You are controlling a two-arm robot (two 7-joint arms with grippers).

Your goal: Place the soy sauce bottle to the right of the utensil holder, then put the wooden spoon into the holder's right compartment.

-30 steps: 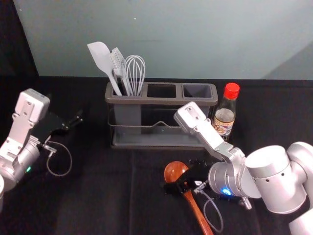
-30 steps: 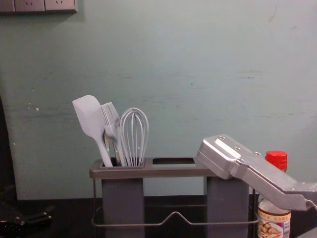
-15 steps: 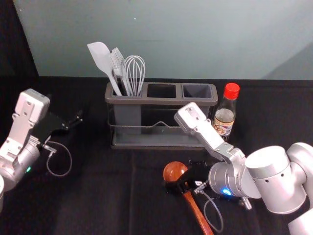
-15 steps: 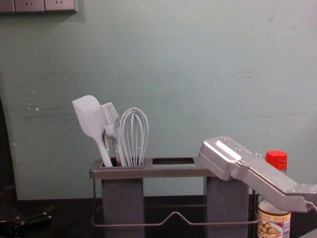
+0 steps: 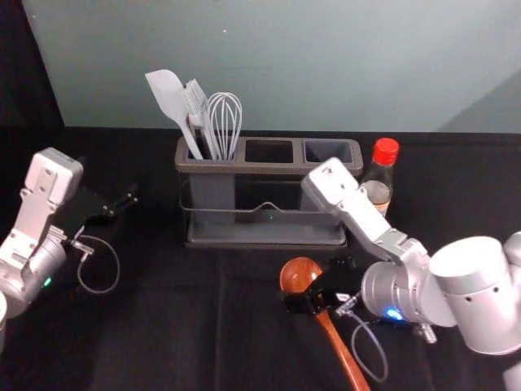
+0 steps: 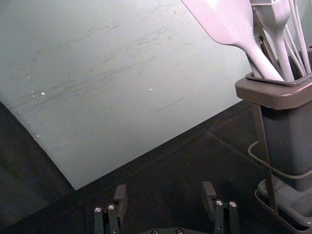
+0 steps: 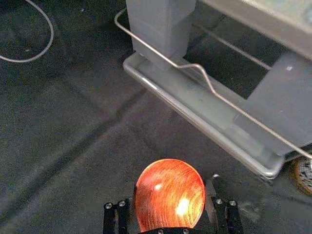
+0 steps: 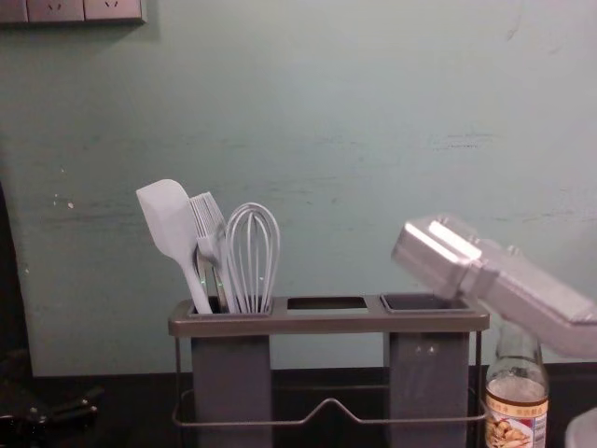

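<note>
Lifting wooden spoon (image 5: 299, 274) in right tool (image 5: 307, 300)

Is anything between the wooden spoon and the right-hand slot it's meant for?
Yes, the wire rail and front rim lie between the wooden spoon and the right compartment's opening, so it likely needs lifting over both.

Head view: diffuse light evenly covers the pale wall (image 5: 326, 65); a soft diagonal shadow darkens its right side. The black cloth (image 5: 163, 334) returns little light. Chest view: strong glare marks the metal right arm (image 8: 522, 285). Right wrist view: specular highlights on the wooden spoon's bowl (image 7: 168, 192); visible grain in the dark areas.
</note>
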